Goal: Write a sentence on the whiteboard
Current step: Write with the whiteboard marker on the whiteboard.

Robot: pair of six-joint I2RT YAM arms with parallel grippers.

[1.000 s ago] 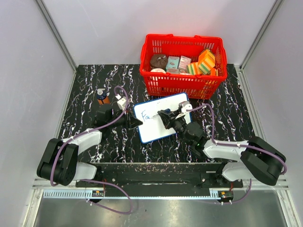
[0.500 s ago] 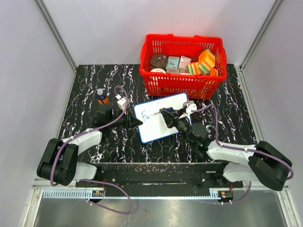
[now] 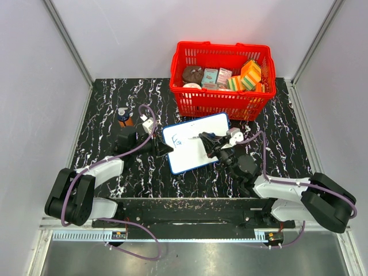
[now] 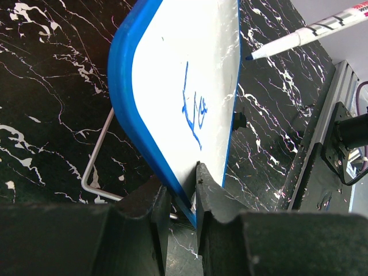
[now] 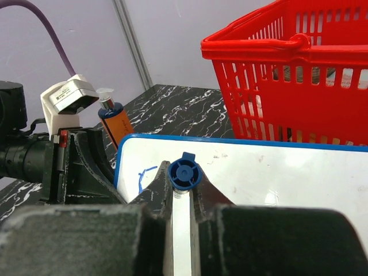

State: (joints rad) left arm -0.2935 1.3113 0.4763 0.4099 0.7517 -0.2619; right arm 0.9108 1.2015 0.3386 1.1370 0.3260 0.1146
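Note:
The whiteboard (image 3: 195, 150) with a blue frame stands tilted on the black marble table. My left gripper (image 3: 163, 148) is shut on its left edge; the left wrist view shows the fingers (image 4: 183, 187) pinching the frame of the board (image 4: 190, 52). Blue writing, the start of the sentence (image 3: 177, 140), sits near that edge and shows in the left wrist view (image 4: 195, 109). My right gripper (image 3: 208, 142) is shut on a white marker (image 4: 322, 29) with a blue end (image 5: 184, 174). The marker's tip is held clear of the writing, over the board (image 5: 276, 172).
A red basket (image 3: 218, 104) full of packets stands right behind the board. An orange bottle (image 3: 123, 117) stands at the back left, seen also in the right wrist view (image 5: 114, 122). A wire stand (image 4: 95, 167) props the board. A metal rail runs along the near edge.
My right arm has drawn back to the right and its wrist has risen a little, taking the marker slightly rightward. The left gripper and the board have not moved.

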